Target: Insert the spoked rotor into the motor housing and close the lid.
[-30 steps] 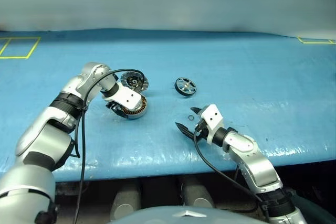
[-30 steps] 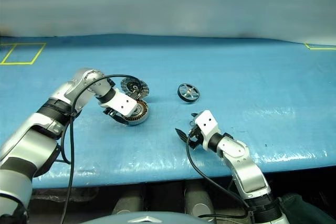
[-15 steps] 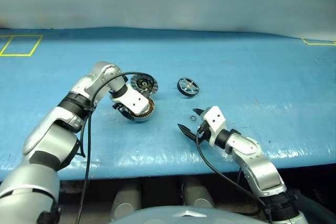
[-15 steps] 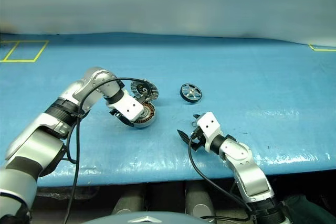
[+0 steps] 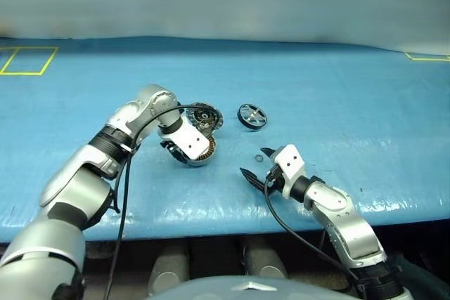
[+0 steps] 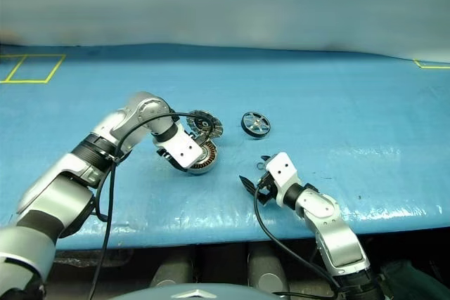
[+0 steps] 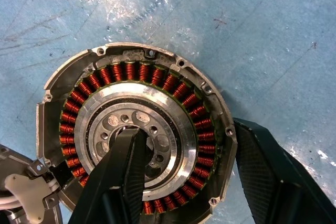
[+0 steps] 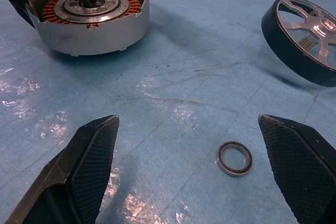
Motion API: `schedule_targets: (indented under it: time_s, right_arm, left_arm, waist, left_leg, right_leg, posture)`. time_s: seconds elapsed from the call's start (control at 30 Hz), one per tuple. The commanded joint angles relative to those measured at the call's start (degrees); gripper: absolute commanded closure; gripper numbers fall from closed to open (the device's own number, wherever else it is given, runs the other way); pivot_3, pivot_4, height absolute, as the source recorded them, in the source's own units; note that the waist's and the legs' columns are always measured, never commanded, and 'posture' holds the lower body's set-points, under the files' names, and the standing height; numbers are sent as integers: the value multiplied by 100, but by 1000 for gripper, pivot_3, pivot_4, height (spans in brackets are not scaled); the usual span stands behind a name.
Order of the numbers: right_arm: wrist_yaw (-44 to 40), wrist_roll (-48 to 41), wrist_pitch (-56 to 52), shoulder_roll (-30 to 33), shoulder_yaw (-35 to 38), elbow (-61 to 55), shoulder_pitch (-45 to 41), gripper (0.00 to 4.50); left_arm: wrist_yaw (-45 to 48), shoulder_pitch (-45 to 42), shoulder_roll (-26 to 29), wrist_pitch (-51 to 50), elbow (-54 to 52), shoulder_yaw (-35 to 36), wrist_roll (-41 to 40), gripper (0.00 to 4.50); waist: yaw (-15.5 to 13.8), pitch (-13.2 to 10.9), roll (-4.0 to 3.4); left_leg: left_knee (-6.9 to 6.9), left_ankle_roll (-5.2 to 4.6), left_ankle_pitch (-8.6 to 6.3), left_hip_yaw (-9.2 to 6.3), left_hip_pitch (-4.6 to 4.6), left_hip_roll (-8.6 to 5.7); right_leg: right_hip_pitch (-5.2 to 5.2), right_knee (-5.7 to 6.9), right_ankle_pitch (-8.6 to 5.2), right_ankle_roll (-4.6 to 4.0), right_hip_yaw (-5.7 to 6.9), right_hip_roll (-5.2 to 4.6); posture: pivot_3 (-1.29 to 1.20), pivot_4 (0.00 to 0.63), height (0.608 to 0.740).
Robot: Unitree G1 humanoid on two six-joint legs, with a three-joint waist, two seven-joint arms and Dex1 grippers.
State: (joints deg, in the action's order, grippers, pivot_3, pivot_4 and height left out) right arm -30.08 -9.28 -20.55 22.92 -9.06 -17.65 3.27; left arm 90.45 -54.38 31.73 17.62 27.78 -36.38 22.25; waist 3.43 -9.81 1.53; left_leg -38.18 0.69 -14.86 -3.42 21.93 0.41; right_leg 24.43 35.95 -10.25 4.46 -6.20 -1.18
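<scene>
Head views: my left gripper (image 5: 184, 154) points down at the motor housing (image 5: 202, 150) on the blue table (image 5: 337, 96). The lid (image 5: 207, 115) lies just behind the housing, ribbed face up. The spoked rotor (image 5: 250, 115) sits further to my right, apart from both. My right gripper (image 5: 254, 165) hovers near the table's front edge, fingers spread wide, holding nothing.

Left wrist view: here the grip is plain. One finger (image 7: 118, 174) goes into the silver centre hub, the other stands outside the rim, so I pinch the motor housing's wall and copper windings between them. A corner of the lid, with a white connector (image 7: 26, 195), shows at the housing's edge.

Right wrist view: a tiny thin metal ring (image 8: 234, 158) lies flat between my wide-open right fingers. The rotor stands beyond the ring to one side, the held housing to the other.
</scene>
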Motion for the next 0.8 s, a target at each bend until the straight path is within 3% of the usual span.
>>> schedule_targets:
  time_s: [0.03,0.3,0.53,0.73,0.8]
  right_arm:
    - [18,-5,43,15,81,-235,28,0]
    - [-33,8,48,2,12,-127,-114,0]
    - [-61,31,49,-7,-42,-78,-155,0]
    - [-84,36,57,-25,-50,-68,-178,0]
    - [-92,35,56,-23,-46,-66,-185,0]
  left_arm:
    - [190,7,126,-382,-572,13,-169,2280]
    - [205,77,453,-1143,-1329,-295,-408,2280]
    - [205,121,504,-1074,-1401,-355,-602,2280]
    - [2,310,436,-1435,-1533,-94,-670,435]
    - [142,362,503,-1648,-1702,0,-791,435]
  waist:
    - [1,0,0]
    - [19,-2,0]
    - [11,-2,0]
    - [12,-2,-1]
    - [12,-2,0]
  left_leg:
    - [0,0,0,0,1,0]
    - [1,0,0,0,2,1]
    - [0,0,0,0,2,1]
    - [-1,0,0,1,-1,1]
    - [-2,0,0,0,-2,1]
  right_leg:
    - [1,0,0,0,0,0]
    - [4,1,0,-1,0,0]
    - [4,1,0,-1,0,1]
    - [2,2,0,0,0,0]
    - [2,4,0,0,0,1]
  posture:
    - [0,150,740]
    - [0,150,740]
    - [0,150,740]
    - [0,150,740]
    - [0,150,740]
